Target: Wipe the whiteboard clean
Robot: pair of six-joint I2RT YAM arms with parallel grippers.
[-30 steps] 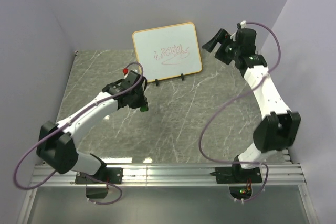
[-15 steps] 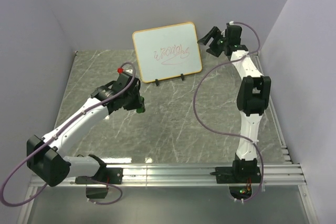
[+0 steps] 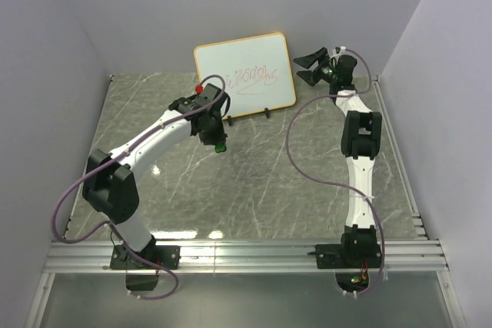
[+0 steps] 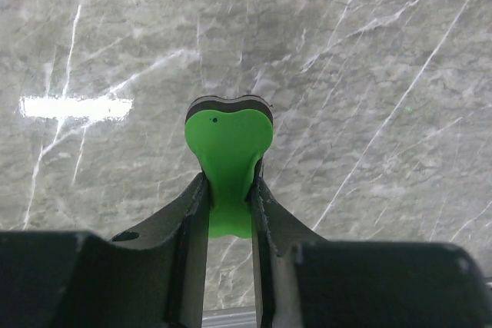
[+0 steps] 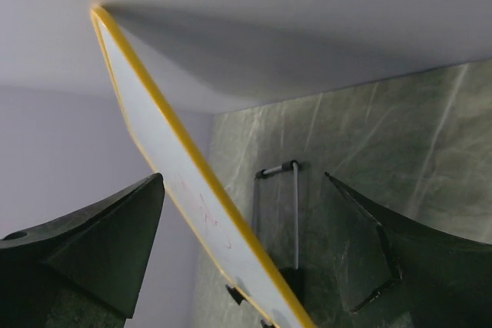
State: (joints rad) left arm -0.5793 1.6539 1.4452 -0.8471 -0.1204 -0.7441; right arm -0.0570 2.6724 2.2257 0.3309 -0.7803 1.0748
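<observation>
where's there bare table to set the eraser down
The widest bare table lies between the left arm and right arm, in front of the whiteboard. The far-left corner is bare too. Crowded: the board's right edge, faced by the open right gripper, and near its feet, where the left gripper holds the eraser.

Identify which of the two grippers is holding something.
The left gripper, shut on the green eraser; the right gripper is open, just short of the edge of the whiteboard.

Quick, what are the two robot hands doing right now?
Left gripper: shut on the green eraser.
Right gripper: open, fingers just short of the whiteboard edge.
</observation>
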